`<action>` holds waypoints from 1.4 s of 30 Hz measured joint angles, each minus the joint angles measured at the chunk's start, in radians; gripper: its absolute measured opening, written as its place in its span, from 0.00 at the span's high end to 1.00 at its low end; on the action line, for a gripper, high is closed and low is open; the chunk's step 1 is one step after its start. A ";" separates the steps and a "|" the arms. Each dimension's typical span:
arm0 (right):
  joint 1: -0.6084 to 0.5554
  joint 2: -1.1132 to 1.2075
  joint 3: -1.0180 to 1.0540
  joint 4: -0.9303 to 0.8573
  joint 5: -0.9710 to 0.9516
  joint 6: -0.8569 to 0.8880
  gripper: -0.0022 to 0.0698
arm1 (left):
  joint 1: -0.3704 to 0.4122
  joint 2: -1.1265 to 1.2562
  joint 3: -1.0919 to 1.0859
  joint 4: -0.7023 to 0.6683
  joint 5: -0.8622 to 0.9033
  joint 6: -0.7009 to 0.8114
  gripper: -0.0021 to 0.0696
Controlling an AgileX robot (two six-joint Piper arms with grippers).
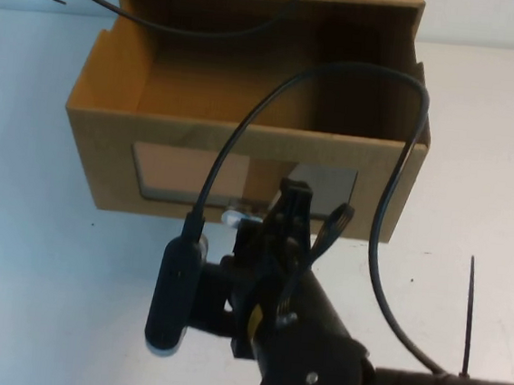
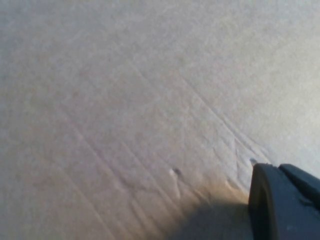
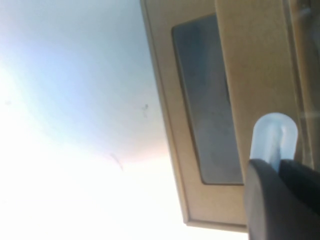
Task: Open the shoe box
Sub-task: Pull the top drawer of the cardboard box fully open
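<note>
We're holding right gripper [image 1: 287, 209] closed on pale tab at front of shoe box [image 1: 106, 155] near wall, left gripper [image 2: 285, 200] close against its cardboard, state unreadable; box looking partly open, so we're pulling on toward 6 o'clock next.

Worktop [image 1: 19, 297]: plain white, faint blue cast toward 9 o'clock, brighter toward 6 o'clock. Few small dark marks [image 3: 117, 161] on surface near box.

Shoe box [image 1: 106, 151]: brown cardboard, sits flat on worktop at 12 o'clock, top open, bare brown inside showing. Wall facing 6 o'clock has rectangular window [image 1: 186, 175]. Bare worktop at box's 3, 6 and 9 o'clock sides.
</note>
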 joint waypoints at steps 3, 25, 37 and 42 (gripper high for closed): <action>0.025 -0.003 0.002 0.023 0.025 0.000 0.96 | 0.000 0.000 0.000 0.000 0.000 0.000 0.98; 0.048 -0.042 0.004 0.100 0.033 0.070 0.72 | 0.000 0.002 -0.027 -0.026 0.009 -0.006 0.98; 0.069 -0.196 0.004 0.291 0.015 0.066 0.55 | 0.000 -0.011 -0.121 -0.028 0.018 -0.035 0.98; 0.144 -0.287 0.004 0.352 0.052 0.052 0.57 | 0.000 -0.068 -0.121 -0.032 0.022 -0.038 0.98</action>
